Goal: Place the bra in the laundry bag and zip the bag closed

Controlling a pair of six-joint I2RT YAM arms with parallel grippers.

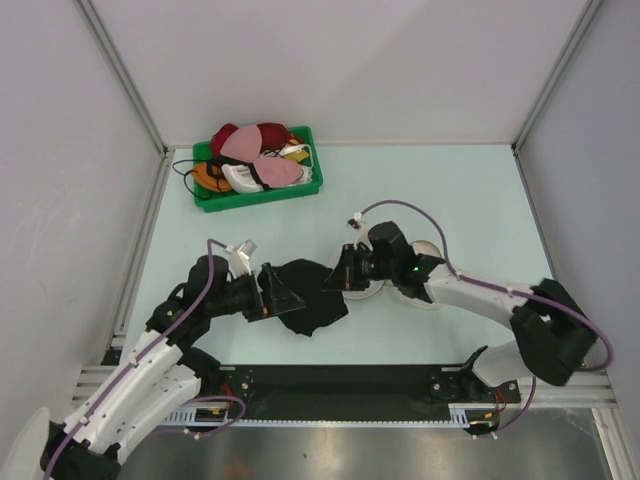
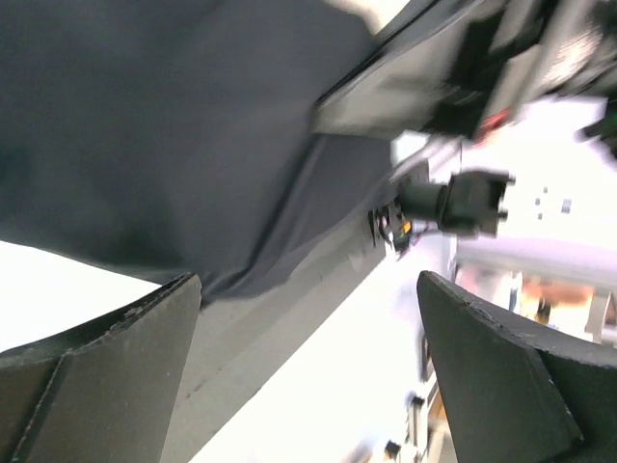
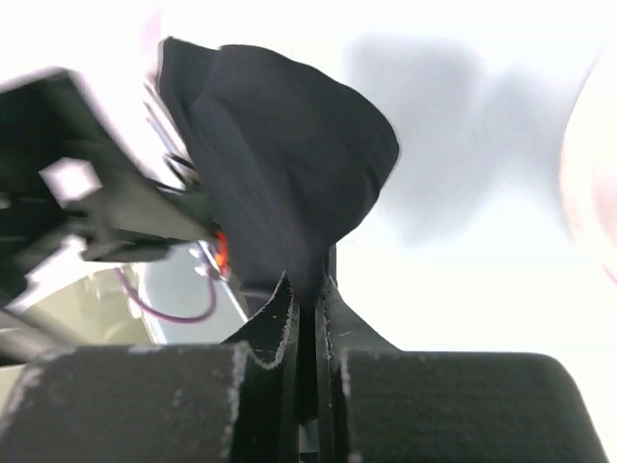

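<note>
The black bra (image 1: 312, 300) hangs crumpled over the table between my two arms. My right gripper (image 1: 336, 282) is shut on its right edge. In the right wrist view a fold of the bra (image 3: 289, 164) is pinched between that gripper's (image 3: 307, 294) closed fingers. My left gripper (image 1: 284, 297) is at the bra's left side. In the left wrist view it (image 2: 308, 362) stands open with nothing between its fingers, and the black bra (image 2: 145, 125) fills the space above them. The cream-white laundry bag (image 1: 428, 248) lies mostly hidden under my right arm; its pale edge (image 3: 596, 193) shows blurred.
A green plastic bin (image 1: 305, 190) full of red, pink, white and orange bras stands at the back left. Grey walls enclose the table on three sides. The black mounting rail (image 1: 340, 385) runs along the near edge.
</note>
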